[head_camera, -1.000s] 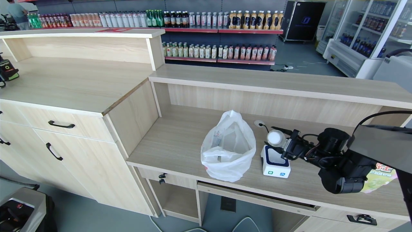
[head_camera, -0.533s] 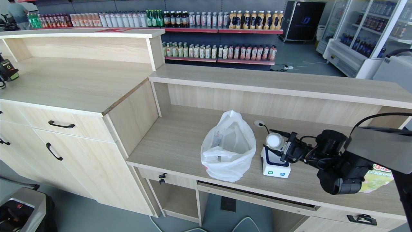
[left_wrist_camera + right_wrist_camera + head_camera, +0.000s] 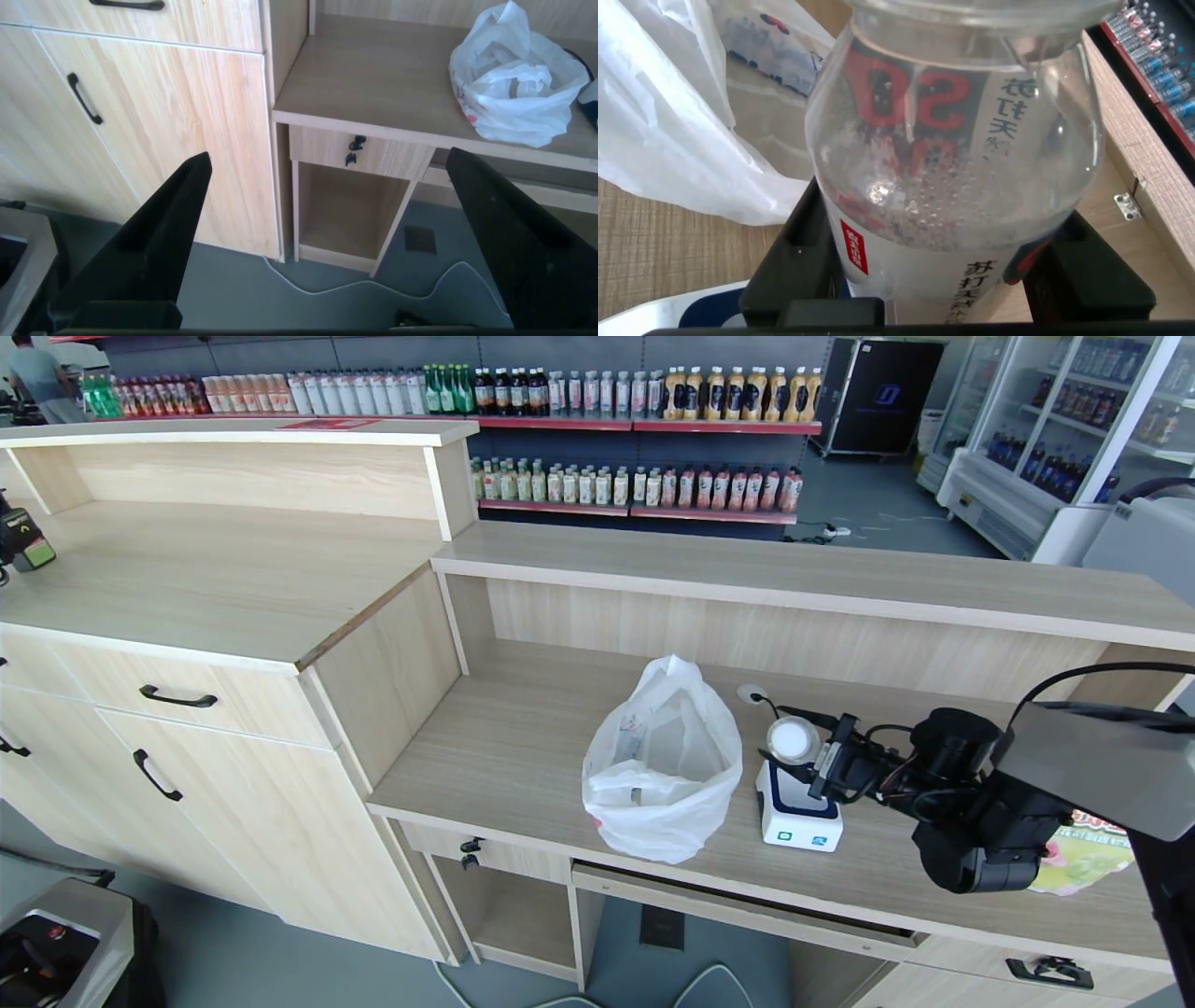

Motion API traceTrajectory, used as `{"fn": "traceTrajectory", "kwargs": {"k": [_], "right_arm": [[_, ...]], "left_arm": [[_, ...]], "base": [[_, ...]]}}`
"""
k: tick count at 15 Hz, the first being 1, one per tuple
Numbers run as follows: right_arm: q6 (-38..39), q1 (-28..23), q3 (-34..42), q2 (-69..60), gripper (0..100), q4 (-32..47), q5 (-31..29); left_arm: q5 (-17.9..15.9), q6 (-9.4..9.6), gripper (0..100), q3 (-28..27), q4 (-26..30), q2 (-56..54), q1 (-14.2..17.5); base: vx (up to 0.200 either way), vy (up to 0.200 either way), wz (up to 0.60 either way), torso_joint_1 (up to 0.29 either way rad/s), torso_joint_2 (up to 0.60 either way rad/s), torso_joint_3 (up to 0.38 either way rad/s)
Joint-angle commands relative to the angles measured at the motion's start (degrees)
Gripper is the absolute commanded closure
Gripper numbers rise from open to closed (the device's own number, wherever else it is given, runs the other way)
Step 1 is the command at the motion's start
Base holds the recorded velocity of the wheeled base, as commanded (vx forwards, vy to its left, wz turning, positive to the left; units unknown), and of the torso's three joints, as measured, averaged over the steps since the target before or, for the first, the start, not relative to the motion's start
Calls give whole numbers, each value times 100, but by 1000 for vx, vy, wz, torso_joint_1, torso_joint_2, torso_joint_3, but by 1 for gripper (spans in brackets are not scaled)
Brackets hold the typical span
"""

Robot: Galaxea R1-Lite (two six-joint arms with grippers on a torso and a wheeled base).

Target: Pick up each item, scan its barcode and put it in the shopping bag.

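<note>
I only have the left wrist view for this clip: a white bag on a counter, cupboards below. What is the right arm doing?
Observer: In the head view the right gripper is shut on a clear bottle with a white cap.
Operator: Where is that bottle relative to the scanner?
Observer: It is held over the white scanner, which stands on the counter close beside the shopping bag, on the robot's right of it.
Operator: Anything left to scan?
Observer: A green-printed packet lies on the counter farther to the robot's right.
</note>
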Motion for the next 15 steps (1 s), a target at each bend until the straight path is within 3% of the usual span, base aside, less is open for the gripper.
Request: {"fn": "traceTrajectory", "kwargs": {"k": [1, 5, 8, 10, 13, 14, 15], "right_arm": [[2, 9, -6, 6, 100, -6, -2], [37, 53, 11, -91, 100, -6, -2], [1215, -123, 864, -1480, 100, -6, -28], [2269, -307, 899, -2657, 100, 829, -266], [3359, -615, 1040, -3958, 100, 2789, -1918], [3702, -633, 1092, -4125, 100, 3044, -2437], [4291, -597, 1172, -4275, 100, 3369, -3316]], "left_arm": [[1, 0, 0, 1, -1, 0, 0], [1, -9, 0, 1, -1, 0, 0], [1, 0, 0, 1, -1, 0, 0], [1, 0, 0, 1, -1, 0, 0], [1, 0, 0, 1, -1, 0, 0], [1, 0, 0, 1, -1, 0, 0], [1, 0, 0, 1, -1, 0, 0]], "base": [[0, 0, 0, 0, 0, 0], [0, 0, 0, 0, 0, 0], [0, 0, 0, 0, 0, 0], [0, 0, 0, 0, 0, 0], [0, 0, 0, 0, 0, 0], [0, 0, 0, 0, 0, 0], [0, 0, 0, 0, 0, 0]]}}
